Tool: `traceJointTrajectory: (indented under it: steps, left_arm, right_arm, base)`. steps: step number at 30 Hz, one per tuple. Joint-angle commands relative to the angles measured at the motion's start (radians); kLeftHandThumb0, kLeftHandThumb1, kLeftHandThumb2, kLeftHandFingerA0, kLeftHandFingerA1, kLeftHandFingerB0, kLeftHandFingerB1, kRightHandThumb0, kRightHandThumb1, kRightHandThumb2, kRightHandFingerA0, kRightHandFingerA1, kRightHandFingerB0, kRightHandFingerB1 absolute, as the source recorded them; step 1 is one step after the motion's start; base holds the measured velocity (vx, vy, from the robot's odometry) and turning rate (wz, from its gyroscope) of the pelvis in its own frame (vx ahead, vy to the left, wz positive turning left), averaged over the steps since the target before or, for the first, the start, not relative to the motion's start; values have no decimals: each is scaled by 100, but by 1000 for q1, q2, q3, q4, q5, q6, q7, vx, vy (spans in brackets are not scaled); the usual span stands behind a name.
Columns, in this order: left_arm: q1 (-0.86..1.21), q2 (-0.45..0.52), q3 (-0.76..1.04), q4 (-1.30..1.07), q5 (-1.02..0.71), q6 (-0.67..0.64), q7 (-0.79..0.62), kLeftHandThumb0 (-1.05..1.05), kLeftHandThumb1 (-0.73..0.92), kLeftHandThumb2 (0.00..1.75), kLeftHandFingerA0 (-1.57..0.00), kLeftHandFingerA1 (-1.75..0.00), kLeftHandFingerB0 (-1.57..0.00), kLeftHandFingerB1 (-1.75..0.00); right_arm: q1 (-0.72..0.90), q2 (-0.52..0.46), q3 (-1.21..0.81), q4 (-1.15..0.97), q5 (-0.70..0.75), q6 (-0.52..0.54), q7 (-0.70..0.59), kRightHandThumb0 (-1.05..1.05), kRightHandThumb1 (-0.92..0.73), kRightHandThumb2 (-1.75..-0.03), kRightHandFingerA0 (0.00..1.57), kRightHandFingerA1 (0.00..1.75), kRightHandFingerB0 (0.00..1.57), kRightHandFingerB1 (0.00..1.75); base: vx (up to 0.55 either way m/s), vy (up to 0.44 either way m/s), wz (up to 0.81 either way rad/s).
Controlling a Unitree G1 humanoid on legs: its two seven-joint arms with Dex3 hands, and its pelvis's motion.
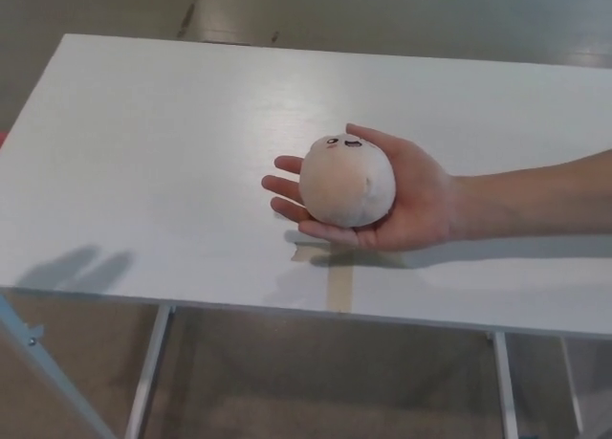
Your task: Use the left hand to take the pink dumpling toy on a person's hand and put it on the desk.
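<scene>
The round pink dumpling toy (346,181) looks like soft, fuzzy cloth, dull and not shiny, with a little face stitched in dark thread near its top. The flat white desk (172,152) has a smooth top with a faint sheen where light hits it. A strip of tan paper tape (338,284) lies dull on it. The thin desk legs (148,372) look like pale painted metal. The grey floor (382,9) looks hard and a bit shiny.

Single head view, high above, angled down at white desk (143,152), fairly near
</scene>
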Motion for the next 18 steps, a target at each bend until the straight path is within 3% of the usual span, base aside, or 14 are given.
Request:
traceJointTrajectory:
  steps: [1,5,9,18]
  left_arm:
    - [-662,131,-381,18,57,301,-142,-64,40,70,-36,-45,-25,-38]
    - [-774,72,-472,84,155,310,-176,-65,40,70,-36,-45,-25,-38]
    - [-968,-58,-658,300,350,294,-232,-65,39,72,-32,-45,-20,-37]
    - [-1138,-154,-860,538,518,320,-248,-68,40,73,-28,-43,-16,-36]
  right_arm:
    - [-7,-12,-5,1,9,8,26,-21,-71,-61,66,46,50,41]
    - [-9,-11,-6,3,9,9,24,-21,-71,-61,66,46,51,41]
    - [-9,-12,-4,3,7,10,23,-22,-71,-61,66,46,51,41]
    - [-11,-9,-9,1,11,4,18,-22,-71,-61,66,46,52,41]
  base:
    - [0,0,0]
    - [0,0,0]
    - [0,0,0]
    - [0,0,0]
